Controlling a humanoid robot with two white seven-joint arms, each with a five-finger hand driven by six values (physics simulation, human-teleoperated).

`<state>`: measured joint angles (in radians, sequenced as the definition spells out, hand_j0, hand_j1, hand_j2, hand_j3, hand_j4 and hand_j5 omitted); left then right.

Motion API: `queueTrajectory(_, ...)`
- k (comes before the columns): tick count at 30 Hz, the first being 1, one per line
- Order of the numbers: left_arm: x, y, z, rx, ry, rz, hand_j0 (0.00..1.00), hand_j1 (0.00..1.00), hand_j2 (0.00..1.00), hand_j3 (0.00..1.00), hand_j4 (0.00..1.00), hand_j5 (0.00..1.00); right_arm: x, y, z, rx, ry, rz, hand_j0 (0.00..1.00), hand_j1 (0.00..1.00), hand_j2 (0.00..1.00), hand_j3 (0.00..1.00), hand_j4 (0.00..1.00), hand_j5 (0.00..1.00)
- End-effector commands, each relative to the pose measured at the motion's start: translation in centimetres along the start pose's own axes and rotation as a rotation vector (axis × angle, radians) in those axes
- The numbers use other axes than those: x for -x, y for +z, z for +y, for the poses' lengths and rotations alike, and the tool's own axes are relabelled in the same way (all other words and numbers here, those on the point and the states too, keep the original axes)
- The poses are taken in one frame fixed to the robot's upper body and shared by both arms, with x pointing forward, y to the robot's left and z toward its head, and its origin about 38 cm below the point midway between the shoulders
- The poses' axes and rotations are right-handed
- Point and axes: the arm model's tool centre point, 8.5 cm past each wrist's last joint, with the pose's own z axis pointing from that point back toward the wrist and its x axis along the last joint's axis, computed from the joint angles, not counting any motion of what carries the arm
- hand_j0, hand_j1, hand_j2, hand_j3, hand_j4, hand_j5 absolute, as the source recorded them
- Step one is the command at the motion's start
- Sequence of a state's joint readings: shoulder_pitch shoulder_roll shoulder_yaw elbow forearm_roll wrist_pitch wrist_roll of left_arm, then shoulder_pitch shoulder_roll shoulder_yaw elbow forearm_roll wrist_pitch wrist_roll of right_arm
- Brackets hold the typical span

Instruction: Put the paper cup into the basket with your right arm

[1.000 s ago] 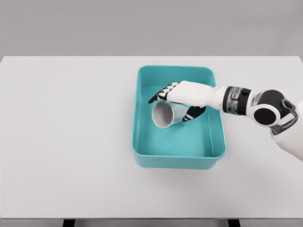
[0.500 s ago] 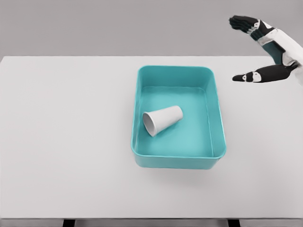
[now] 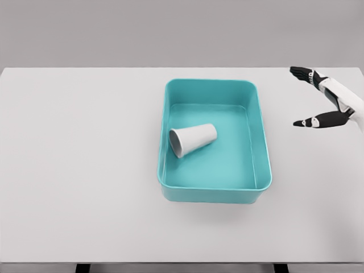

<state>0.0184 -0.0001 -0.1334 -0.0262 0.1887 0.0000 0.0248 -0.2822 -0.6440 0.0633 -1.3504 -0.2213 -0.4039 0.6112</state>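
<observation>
We see the white paper cup point(image 3: 192, 140) lying on its side on the floor of the teal rectangular plastic basket point(image 3: 261, 136), toward the left wall, its open mouth facing lower left and its long axis running from there up to the right. Our right hand point(image 3: 325, 101) hovers at the far right edge of the view, well apart from the basket, fingers spread and holding nothing. The cup lies to the hand's left, down inside the rim. By our reckoning the cup is placed; all that remains is clearing the arm away over the white table point(image 3: 79, 170).
</observation>
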Motion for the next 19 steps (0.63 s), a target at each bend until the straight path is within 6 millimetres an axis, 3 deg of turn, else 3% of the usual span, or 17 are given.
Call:
queueTrajectory(1,0.0,0.0,0.0,0.000,0.000,0.000,1.00,1.00,1.00,1.00,1.00,1.00,0.0,0.0,-0.1,0.008,-0.005,0.000,1.00,1.00,1.00,1.00,1.00,1.00)
queueTrajectory(7,0.0,0.0,0.0,0.000,0.000,0.000,1.00,1.00,1.00,1.00,1.00,1.00,-0.1,-0.9,1.2,0.011,-0.037,-0.027,1.00,1.00,1.00,1.00,1.00,1.00)
queueTrajectory(19,0.0,0.0,0.0,-0.001,0.000,0.000,1.00,1.00,1.00,1.00,1.00,1.00,-0.4,-1.0,1.3,0.008,-0.034,-0.037,1.00,1.00,1.00,1.00,1.00,1.00)
